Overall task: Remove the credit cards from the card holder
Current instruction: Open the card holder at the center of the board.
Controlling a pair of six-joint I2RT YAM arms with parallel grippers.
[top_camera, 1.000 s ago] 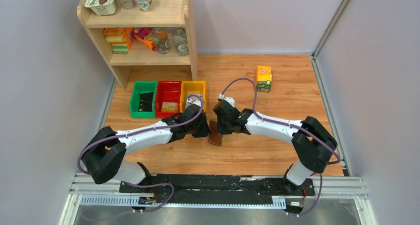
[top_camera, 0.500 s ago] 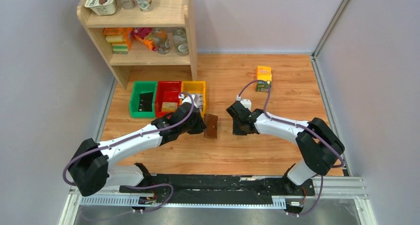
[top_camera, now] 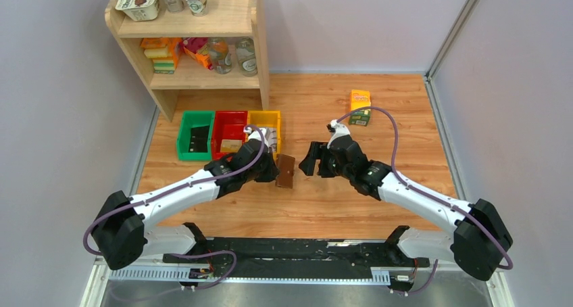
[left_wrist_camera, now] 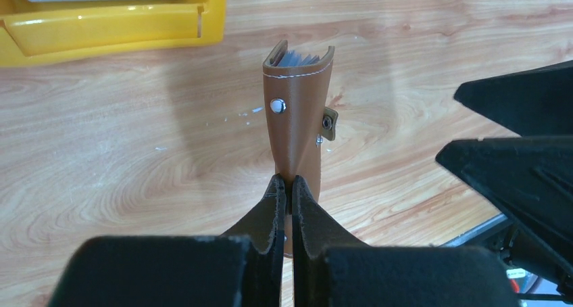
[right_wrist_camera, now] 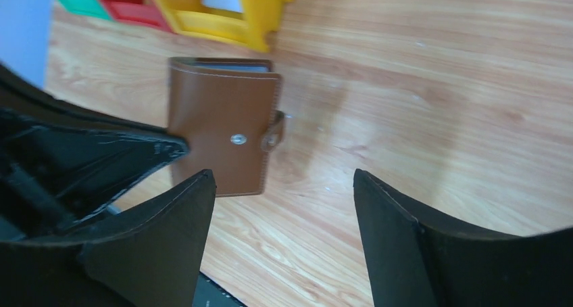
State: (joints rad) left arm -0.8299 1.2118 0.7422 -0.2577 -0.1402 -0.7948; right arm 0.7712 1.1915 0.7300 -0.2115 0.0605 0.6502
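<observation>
My left gripper (top_camera: 278, 171) is shut on one end of the brown leather card holder (top_camera: 286, 171). In the left wrist view the card holder (left_wrist_camera: 297, 117) sticks out ahead of the pinching left gripper (left_wrist_camera: 285, 183), with pale sleeves (left_wrist_camera: 301, 57) showing between its covers at the far end. My right gripper (top_camera: 309, 163) stands open just right of the holder, apart from it. The right wrist view shows the card holder (right_wrist_camera: 219, 128) with its snap and clasp tab, ahead of the open right gripper (right_wrist_camera: 284, 178). Dark flat pieces that look like credit cards (top_camera: 197, 140) lie in the green bin.
Green bin (top_camera: 184, 139), red bin (top_camera: 230, 126) and yellow bin (top_camera: 264, 117) stand in a row left of the holder. An orange-green carton (top_camera: 360, 107) stands at the back right. A wooden shelf (top_camera: 189, 43) with cups and jars fills the back left corner.
The right gripper has opened and moved up. The left gripper has carried the holder away from the near edge, closer to the bins.
</observation>
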